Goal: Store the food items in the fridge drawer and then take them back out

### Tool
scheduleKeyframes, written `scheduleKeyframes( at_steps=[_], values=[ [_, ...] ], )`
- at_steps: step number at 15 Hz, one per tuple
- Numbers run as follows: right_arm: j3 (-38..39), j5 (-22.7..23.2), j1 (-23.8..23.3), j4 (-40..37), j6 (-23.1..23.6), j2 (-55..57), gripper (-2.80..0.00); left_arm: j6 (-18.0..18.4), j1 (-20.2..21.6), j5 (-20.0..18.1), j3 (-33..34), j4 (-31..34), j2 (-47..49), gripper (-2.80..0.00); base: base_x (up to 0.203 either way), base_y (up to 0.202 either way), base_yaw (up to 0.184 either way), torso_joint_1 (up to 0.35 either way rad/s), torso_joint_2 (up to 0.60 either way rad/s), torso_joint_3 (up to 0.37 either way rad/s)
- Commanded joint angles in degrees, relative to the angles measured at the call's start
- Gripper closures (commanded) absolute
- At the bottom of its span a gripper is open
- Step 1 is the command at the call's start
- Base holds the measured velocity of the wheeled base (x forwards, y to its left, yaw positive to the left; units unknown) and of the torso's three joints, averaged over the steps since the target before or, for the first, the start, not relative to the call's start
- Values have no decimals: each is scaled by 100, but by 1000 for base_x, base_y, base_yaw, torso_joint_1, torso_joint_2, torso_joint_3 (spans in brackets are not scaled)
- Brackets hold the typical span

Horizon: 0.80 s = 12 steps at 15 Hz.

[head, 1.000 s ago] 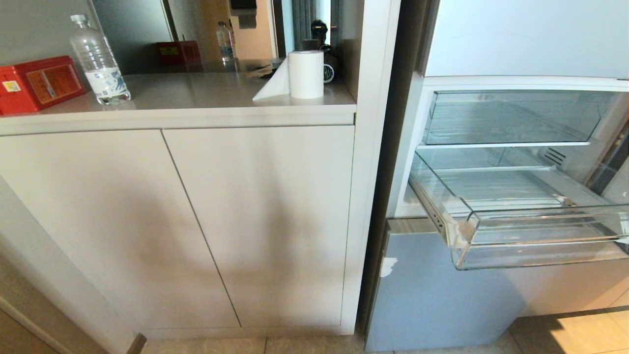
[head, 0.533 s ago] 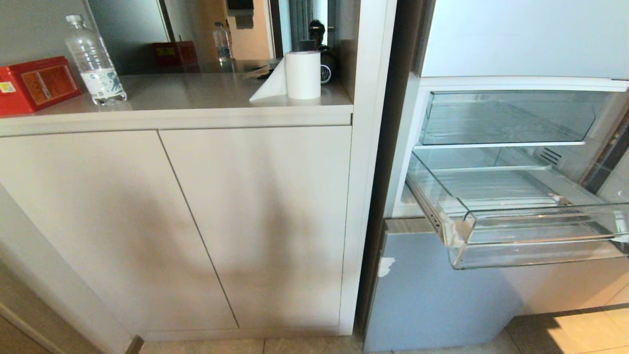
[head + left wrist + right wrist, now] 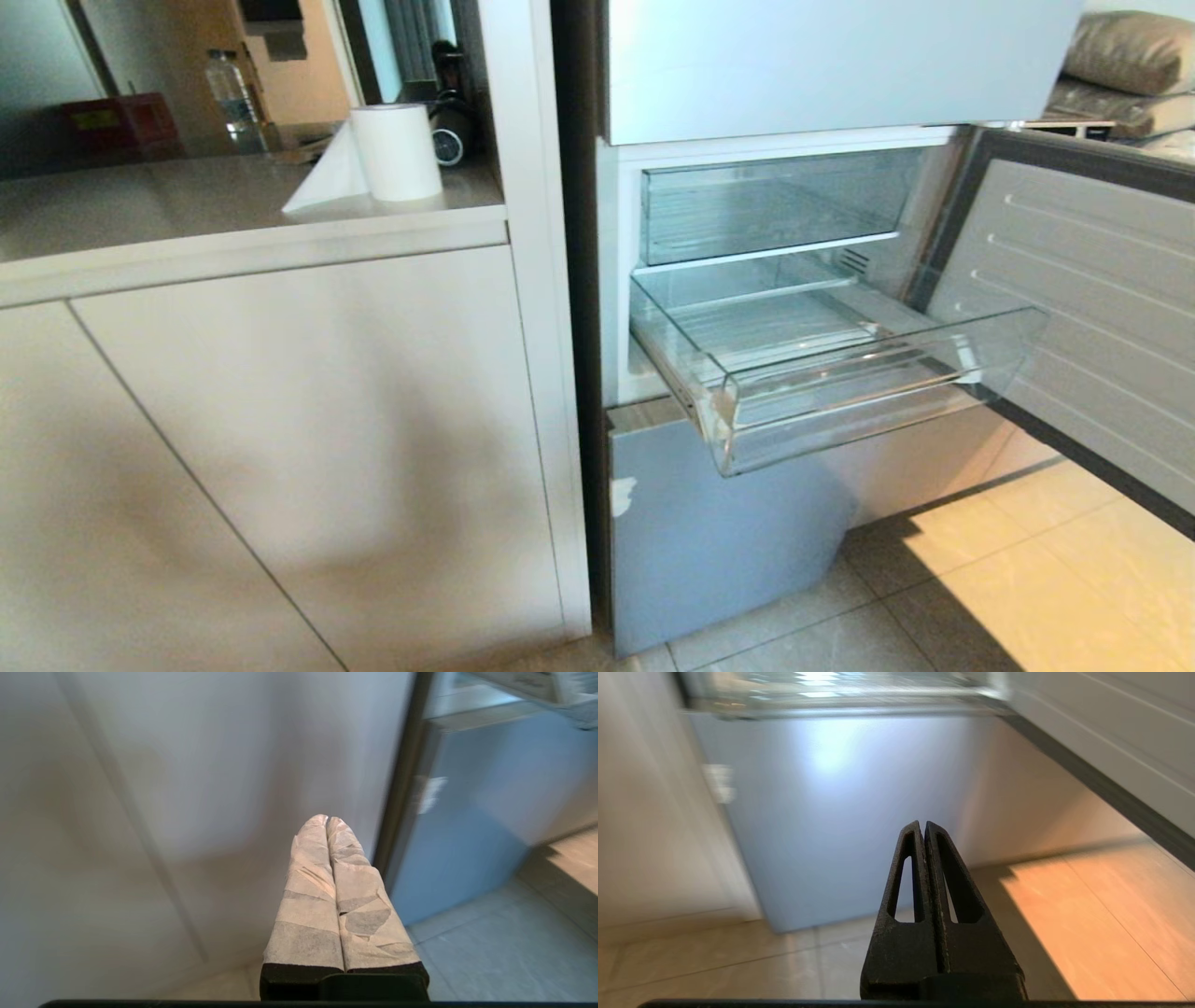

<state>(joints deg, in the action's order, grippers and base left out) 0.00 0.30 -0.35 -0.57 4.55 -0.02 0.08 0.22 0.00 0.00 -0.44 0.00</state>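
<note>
Neither arm is showing in the head view; both grippers are appearing only in their own wrist cameras. The left gripper (image 3: 326, 820), its fingers wrapped in pale tape, is sitting with the two tips pressed together and nothing between them, low in front of the beige cabinet door (image 3: 140, 812), with the pale blue lower fridge panel (image 3: 476, 826) just to its right. The right gripper (image 3: 923, 825), bare black, is likewise closed tight on nothing and is pointing at the same blue panel (image 3: 840, 812) above the tiled floor (image 3: 1087, 924).

The fridge drawer (image 3: 840, 392) is standing pulled out from the fridge, right of the cabinet; its ribbed floor is showing through the clear front wall and nothing can be made out lying in it. The shallower clear tray (image 3: 775, 205) is sitting above it, farther in. No fruit is showing in any view. The wrist views are catching only the drawer's underside as a blurred strip at the frame edge (image 3: 840, 690).

Only the head view is showing the counter, where a paper roll (image 3: 397, 154) is standing, and a bottle (image 3: 233, 98) is dim at the far left. The open fridge door (image 3: 1092, 308) is being cut off at the right edge.
</note>
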Motion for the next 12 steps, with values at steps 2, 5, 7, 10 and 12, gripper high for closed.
scheduleKeyframes(
  at_steps=[2,5,7,10,12],
  values=[
    [9,0,0,-4,2,8,0,-5,4,6,5,0,0,0,0,9,-173,2,3,6],
    [9,9,0,-4,11,11,0,-8,4,0,0,0,0,0,-1,8,-174,4,-1,4],
    [3,18,0,-1,-3,11,0,1,4,3,5,0,0,0,0,7,-157,3,0,3],
    [4,42,-5,17,57,338,0,1,4,0,5,0,0,0,0,5,-60,0,1,0],
    [-181,-108,-82,275,-22,1170,0,-1,4,5,2,0,0,0,0,0,0,0,0,0]
  ],
)
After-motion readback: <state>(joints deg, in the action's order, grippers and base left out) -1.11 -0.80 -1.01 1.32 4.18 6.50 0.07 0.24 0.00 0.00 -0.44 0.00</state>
